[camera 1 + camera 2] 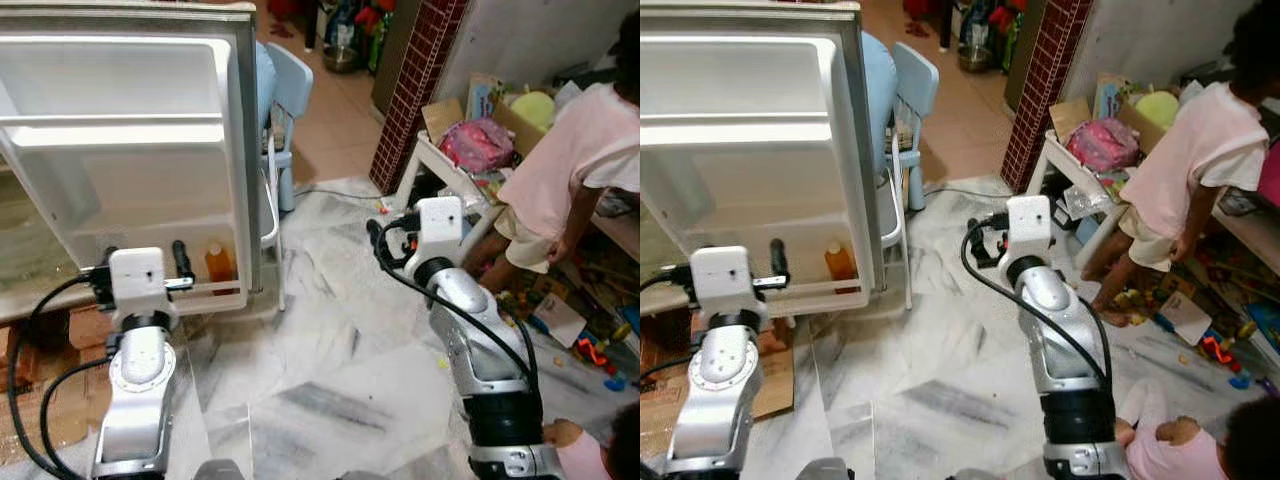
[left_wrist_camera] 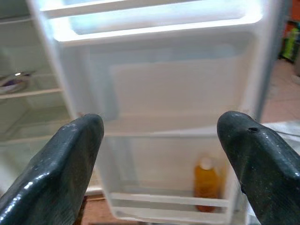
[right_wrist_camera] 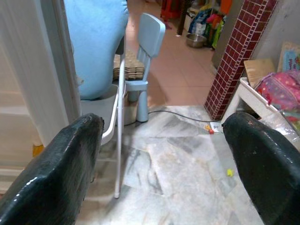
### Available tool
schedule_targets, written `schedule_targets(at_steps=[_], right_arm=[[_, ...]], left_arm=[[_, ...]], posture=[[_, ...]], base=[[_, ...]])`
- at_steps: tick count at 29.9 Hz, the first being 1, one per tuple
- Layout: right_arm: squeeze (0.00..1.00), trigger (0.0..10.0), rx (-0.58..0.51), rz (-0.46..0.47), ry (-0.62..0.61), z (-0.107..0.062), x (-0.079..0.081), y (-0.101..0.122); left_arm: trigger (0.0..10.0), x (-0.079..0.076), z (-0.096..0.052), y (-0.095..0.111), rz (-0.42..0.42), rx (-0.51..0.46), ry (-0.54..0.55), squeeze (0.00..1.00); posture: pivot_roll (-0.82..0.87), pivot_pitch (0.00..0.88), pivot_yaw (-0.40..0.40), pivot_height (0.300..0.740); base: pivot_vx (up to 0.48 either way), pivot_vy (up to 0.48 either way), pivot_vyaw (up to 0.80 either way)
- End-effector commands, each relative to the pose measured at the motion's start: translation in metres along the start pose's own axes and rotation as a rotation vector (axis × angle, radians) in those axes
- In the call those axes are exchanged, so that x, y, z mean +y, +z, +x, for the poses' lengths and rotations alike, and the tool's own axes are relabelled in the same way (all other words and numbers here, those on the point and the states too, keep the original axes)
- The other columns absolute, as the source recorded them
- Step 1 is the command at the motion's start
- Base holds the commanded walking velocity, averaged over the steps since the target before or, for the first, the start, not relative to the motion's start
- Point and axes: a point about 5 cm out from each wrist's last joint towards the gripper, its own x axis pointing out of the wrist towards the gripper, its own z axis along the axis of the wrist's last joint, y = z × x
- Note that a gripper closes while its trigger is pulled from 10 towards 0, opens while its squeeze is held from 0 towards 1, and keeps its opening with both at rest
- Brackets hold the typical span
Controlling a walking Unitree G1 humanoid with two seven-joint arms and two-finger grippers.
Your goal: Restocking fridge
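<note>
- The left gripper (image 1: 148, 270), low in the left part of the head views, sits just in front of the lowest shelf of the open fridge door (image 1: 130, 150). Its wrist view shows the two black fingers (image 2: 61, 164) spread wide with nothing between them.
- Framed between those fingers, an orange bottle (image 2: 206, 183) stands upright in the bottom door shelf (image 1: 215, 293). In the head view it appears near the door's right edge, in the lower left of the frame, just right of the gripper.
- The rest of that shelf and the door racks above it look bare, so by my reading one item is stocked and most of the door space is unfilled.
- Beyond the door, in the upper middle of the frame, a pale blue child's chair (image 1: 290, 95) stands on the tiled floor.
- The right gripper (image 1: 990, 240) is held out in the centre of the frame over the marble-patterned floor (image 1: 330, 330), well apart from the fridge. Its wrist view shows the fingers (image 3: 262, 164) parted and holding nothing.
- At the right edge of the frame a child in a pink top (image 1: 565, 170) bends over a cluttered shelf of toys and boxes (image 1: 480, 140).
- I see no further supplies within either gripper's reach, so what remains seems to be fetching more goods and setting them in the door. Neither gripper carries anything toward that yet.
</note>
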Motion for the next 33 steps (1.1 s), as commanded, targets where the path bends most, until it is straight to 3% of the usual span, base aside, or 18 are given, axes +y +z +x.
schedule_targets(at_steps=[1, 4, 15, 25, 33], right_arm=[[0.00, 10.0, 0.008, -0.024, -0.006, -0.001, -0.003, -0.006], [0.00, 10.0, -0.021, 0.033, 0.028, -0.003, -0.002, -0.006], [0.00, 10.0, -0.139, 0.030, -0.009, 0.003, -0.008, 0.014], [0.00, 10.0, -0.163, 0.002, -0.022, 0.005, -0.012, 0.015], [0.00, 10.0, -0.160, 0.001, -0.033, 0.008, -0.013, 0.014]], left_arm=[[10.0, -0.001, 0.000, 0.002, -0.019, -0.002, 0.004, 0.00], [10.0, -0.004, 0.001, 0.004, -0.041, -0.012, -0.014, 0.00], [10.0, -0.003, 0.002, 0.003, -0.025, -0.007, -0.010, 0.00], [10.0, -0.005, 0.001, 0.001, -0.019, 0.008, -0.011, 0.00], [10.0, -0.005, 0.001, -0.001, -0.015, 0.022, 0.010, 0.00]], posture=[[0.08, 0.000, -0.091, 0.740], [0.07, 0.000, -0.089, 0.740], [0.08, 0.003, -0.092, 0.740], [0.08, 0.004, -0.091, 0.740], [0.08, 0.002, -0.094, 0.740]], base=[[0.000, 0.000, 0.00], [0.000, 0.000, 0.00], [0.352, 0.000, 0.80], [0.445, -0.024, 0.76], [0.369, -0.302, 0.00]])
